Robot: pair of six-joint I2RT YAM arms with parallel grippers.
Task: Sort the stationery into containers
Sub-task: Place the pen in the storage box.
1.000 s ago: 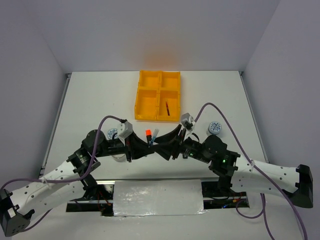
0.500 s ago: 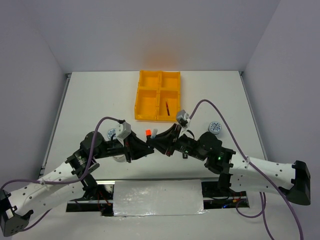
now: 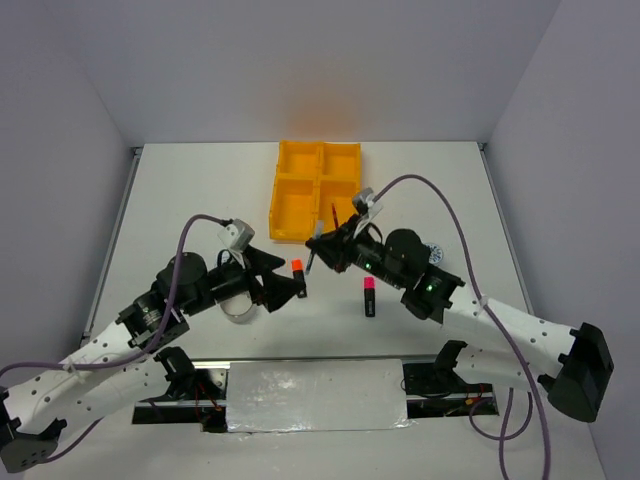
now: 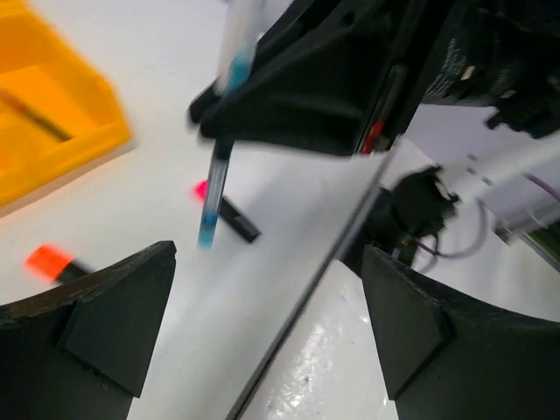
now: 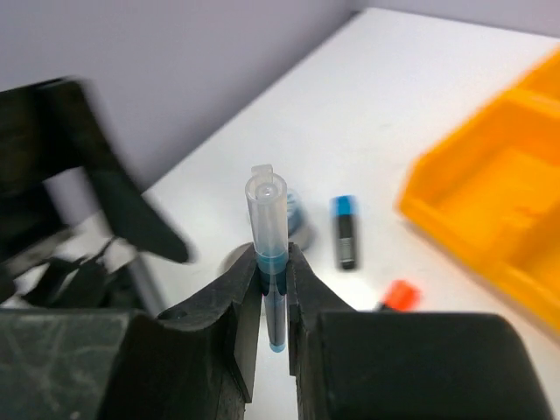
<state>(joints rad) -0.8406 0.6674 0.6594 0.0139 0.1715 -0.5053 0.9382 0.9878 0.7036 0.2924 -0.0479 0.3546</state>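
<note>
Right gripper [image 5: 272,271]: fingers pressed onto the teal pen [image 5: 267,223], pinching it near its clear top end; the pen stands about upright, tip down, off the table.
Right gripper place: top view, just off the tray's near edge at its 6 o'clock.
Left gripper [image 4: 267,262]: fingers spread wide, nothing between them; high over the table, at 8 o'clock from the right gripper.
Tray [image 3: 292,158]: yellow-orange, four compartments, at 12 o'clock on the table [image 3: 180,200].
Dark red pen [image 3: 334,215]: lies in the tray's 5 o'clock compartment, slanted.
Orange-capped highlighter [image 3: 297,270]: flat on the table, just beside the left fingertips, at 6 o'clock from the tray.
Pink-capped highlighter [image 3: 369,297]: flat on the table, cap toward 12, at 5 o'clock from the tray, apart from both grippers.
Blue-capped highlighter [image 5: 345,232]: flat on the table, seen from the right wrist just beyond the held pen; near the orange-capped one.
Blue-white roll [image 5: 296,214]: on the table behind the held pen, partly hidden by it.
Second blue-white roll [image 3: 437,253]: at 3 o'clock from the right gripper, mostly hidden behind the right arm.
Grey tape ring: on the table, partly hidden by the left gripper in the top view.
</note>
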